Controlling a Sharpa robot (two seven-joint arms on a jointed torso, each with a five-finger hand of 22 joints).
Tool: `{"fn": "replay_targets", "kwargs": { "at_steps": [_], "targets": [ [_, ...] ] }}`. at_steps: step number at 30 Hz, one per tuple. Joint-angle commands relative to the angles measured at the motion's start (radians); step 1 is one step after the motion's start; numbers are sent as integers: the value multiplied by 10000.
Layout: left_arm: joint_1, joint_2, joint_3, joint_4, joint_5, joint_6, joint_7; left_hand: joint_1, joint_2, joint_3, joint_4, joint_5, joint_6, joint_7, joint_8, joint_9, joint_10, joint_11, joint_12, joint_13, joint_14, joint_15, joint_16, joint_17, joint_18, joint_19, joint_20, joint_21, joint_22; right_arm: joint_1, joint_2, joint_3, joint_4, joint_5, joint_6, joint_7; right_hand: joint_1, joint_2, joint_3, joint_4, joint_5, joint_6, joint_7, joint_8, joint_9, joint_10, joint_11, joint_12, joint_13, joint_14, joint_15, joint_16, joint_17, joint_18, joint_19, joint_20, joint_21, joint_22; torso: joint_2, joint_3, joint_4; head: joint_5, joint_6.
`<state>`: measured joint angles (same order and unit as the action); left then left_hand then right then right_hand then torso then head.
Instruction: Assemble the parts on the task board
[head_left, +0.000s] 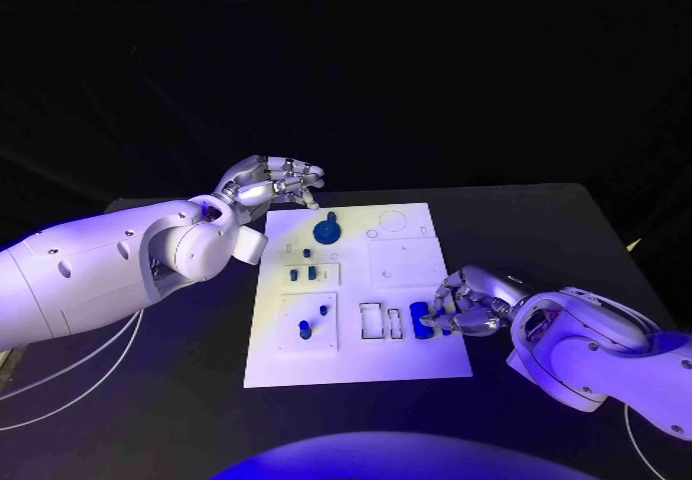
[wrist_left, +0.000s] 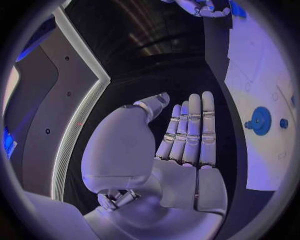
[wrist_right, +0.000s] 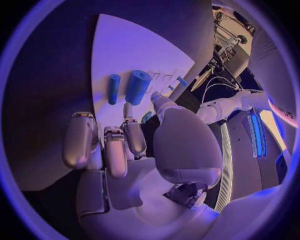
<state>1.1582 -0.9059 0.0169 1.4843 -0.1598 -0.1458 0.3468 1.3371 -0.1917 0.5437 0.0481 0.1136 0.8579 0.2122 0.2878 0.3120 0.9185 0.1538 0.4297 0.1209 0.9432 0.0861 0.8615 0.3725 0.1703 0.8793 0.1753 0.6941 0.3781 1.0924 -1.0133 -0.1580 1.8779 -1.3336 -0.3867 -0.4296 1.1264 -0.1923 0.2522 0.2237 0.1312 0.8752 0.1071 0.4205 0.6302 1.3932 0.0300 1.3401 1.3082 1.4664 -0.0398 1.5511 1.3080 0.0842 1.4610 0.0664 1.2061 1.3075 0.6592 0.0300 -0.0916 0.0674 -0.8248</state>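
Observation:
The white task board (head_left: 361, 350) lies in the middle of the black table. On it are a round blue part (head_left: 327, 232), small blue parts (head_left: 303, 272) in the middle left, and two more (head_left: 306, 327) nearer me. A thick blue cylinder (wrist_right: 137, 86) and a thinner blue part (wrist_right: 114, 88) lie near the board's right edge. My left hand (head_left: 274, 180) hovers over the board's far left corner, its fingers (wrist_left: 190, 130) partly bent and holding nothing. My right hand (head_left: 462, 305) sits at the board's right edge beside the blue cylinder (head_left: 418, 320), fingers (wrist_right: 115, 150) curled in. A sliver of blue shows between its thumb and a finger; whether it is held is unclear.
Empty outlined slots (head_left: 372, 320) lie left of the cylinder, and circle outlines (head_left: 392, 219) mark the board's far right. White cables (head_left: 87, 375) trail over the table at the left. Black table (head_left: 548, 230) surrounds the board.

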Motion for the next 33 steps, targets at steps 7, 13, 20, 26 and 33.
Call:
{"fn": "replay_targets", "kwargs": {
  "at_steps": [7, 13, 20, 26, 33],
  "targets": [
    [0, -4, 2, 42, 19, 122, 144, -62, 111, -41, -41, 51, -92, -6, -30, 11, -95, -23, 81, 10, -107, 7, -12, -12, 107, -21, 73, -50, -25, -150, 332, -1, -258, -746, 195, -380, -31, -3, -494, 336, 185, -87, 3, 53, 118, 112, -3, 107, 289, 946, 10, 45, 2154, -148, 32, -13, -24, 1166, 6, 8, -14, 74, -28],
    [0, -8, 2, 46, 22, 143, 140, -96, 113, -54, -20, 51, -101, -3, -31, 13, -116, -18, 86, 10, -110, 13, -7, -12, 105, -19, 79, -65, -34, -251, 555, -2, -378, -935, 256, -451, -25, 20, -605, 435, 218, -77, -2, 65, 148, 110, -6, 109, 300, 944, 8, 44, 2149, -146, 28, -14, -44, 1165, 11, 6, -15, 107, -44],
    [0, -13, 2, 46, 22, 167, 133, -102, 114, -56, -16, 51, -102, -3, -31, 14, -119, -18, 87, 10, -110, 14, -7, -12, 105, -19, 80, -68, -35, -335, 731, -6, -552, -1190, 510, -615, -2, 38, -668, 487, 215, -49, -11, 85, 172, 108, -12, 108, 305, 940, 5, 37, 2129, -140, 21, -15, -73, 1158, 5, -5, 2, 143, -83],
    [0, -23, 2, 45, 22, 181, 127, -125, 116, -65, -2, 53, -108, -2, -31, 15, -131, -16, 92, 11, -114, 18, -4, -12, 105, -19, 84, -81, -43, -433, 850, -13, -680, -1452, 740, -685, 187, 122, -729, 512, 231, 5, -33, 126, 222, 120, -31, 123, 335, 940, -10, 37, 2132, -136, 13, -24, -99, 1157, 11, -2, 3, 186, -102],
    [0, -36, 2, 51, 22, 199, 113, -125, 116, -65, -2, 53, -108, -2, -31, 15, -131, -16, 92, 11, -114, 18, -4, -12, 105, -19, 84, -81, -43, -533, 979, -16, -746, -1651, 821, -734, 807, 395, -667, 419, 176, 71, -62, 152, 299, 149, -63, 140, 388, 944, -39, 43, 2152, -141, 26, -50, -88, 1187, 11, 1, -16, 204, -104]
  ]
}}
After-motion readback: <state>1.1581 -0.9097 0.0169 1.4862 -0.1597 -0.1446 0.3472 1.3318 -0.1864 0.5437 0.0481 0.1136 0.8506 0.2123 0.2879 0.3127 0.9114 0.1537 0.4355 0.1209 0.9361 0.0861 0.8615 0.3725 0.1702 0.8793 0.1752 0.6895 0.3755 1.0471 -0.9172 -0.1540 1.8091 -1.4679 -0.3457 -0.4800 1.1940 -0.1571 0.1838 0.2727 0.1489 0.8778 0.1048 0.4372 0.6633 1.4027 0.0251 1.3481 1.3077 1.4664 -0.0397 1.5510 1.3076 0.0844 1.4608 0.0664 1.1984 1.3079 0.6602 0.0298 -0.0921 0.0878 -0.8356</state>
